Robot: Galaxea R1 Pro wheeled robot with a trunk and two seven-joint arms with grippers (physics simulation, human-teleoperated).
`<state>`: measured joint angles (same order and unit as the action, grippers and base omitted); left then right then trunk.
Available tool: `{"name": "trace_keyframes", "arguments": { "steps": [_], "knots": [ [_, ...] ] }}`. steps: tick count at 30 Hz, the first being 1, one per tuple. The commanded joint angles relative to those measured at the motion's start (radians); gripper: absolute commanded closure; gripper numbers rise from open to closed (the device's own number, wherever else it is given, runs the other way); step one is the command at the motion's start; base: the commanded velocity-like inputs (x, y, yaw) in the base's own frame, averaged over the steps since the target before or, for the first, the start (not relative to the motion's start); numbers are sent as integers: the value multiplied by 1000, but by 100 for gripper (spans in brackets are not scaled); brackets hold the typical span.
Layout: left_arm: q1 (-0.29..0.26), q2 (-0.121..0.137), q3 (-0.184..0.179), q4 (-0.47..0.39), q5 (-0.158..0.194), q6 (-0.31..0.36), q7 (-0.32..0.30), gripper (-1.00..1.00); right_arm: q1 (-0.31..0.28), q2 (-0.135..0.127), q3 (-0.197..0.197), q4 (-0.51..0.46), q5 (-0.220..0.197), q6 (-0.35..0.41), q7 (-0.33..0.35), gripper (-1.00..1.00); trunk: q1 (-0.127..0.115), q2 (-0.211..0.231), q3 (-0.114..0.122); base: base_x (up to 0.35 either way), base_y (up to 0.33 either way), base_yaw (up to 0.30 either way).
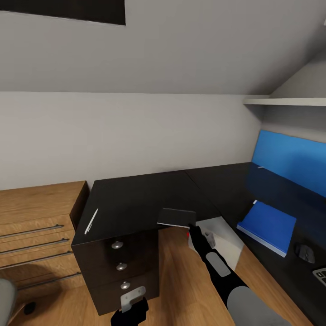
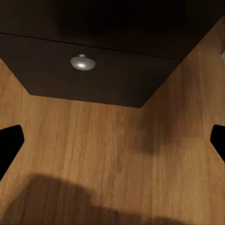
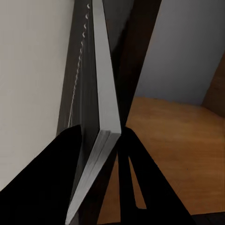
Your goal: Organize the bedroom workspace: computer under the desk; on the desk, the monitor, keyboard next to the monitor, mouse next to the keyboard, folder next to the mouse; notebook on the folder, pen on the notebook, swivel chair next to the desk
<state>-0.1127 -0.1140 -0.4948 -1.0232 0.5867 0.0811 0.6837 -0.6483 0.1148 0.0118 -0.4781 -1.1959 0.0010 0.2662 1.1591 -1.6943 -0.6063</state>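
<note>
My right gripper (image 1: pixel 190 227) is shut on the dark spiral-bound notebook (image 1: pixel 176 217), holding it just above the black desk (image 1: pixel 136 199) at its front edge. In the right wrist view the notebook (image 3: pixel 103 93) stands edge-on between the fingers (image 3: pixel 61 159). The white pen (image 1: pixel 91 221) lies on the desk's left end. The blue folder (image 1: pixel 268 225) lies flat on the right wing, with the black mouse (image 1: pixel 305 252) and a corner of the keyboard (image 1: pixel 320 275) nearer me. My left gripper (image 1: pixel 130 304) hangs open low before the drawer unit (image 2: pixel 93 70). The monitor is out of view.
A white box (image 1: pixel 224 242) stands under the desk's inner corner. Light wooden drawers (image 1: pixel 36 235) adjoin the desk's left end. A blue panel (image 1: pixel 290 160) lines the right wall under a shelf (image 1: pixel 285 101). A grey shape (image 1: pixel 6 299), perhaps the swivel chair, shows at the lower left.
</note>
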Motion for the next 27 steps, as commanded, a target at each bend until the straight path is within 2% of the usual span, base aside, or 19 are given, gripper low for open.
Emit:
{"name": "trace_keyframes", "arguments": {
  "steps": [1,13,19,27],
  "knots": [
    [-1,0,-2,-1,2,5,7,-100,-1,-1,2,1,-11,1,4,100,0,-1,-1,0,0,0],
    [-1,0,-2,-1,2,5,7,-100,-1,0,2,1,-11,1,5,100,-42,76,33,0,0,0],
    [-1,-9,-2,4,2,5,7,-100,-1,0,2,1,-11,-2,5,100,-65,118,52,0,0,0],
    [-1,-23,-9,24,1,5,7,-100,1,5,7,-2,-10,-108,16,100,-96,174,77,0,0,0]
  ]
}}
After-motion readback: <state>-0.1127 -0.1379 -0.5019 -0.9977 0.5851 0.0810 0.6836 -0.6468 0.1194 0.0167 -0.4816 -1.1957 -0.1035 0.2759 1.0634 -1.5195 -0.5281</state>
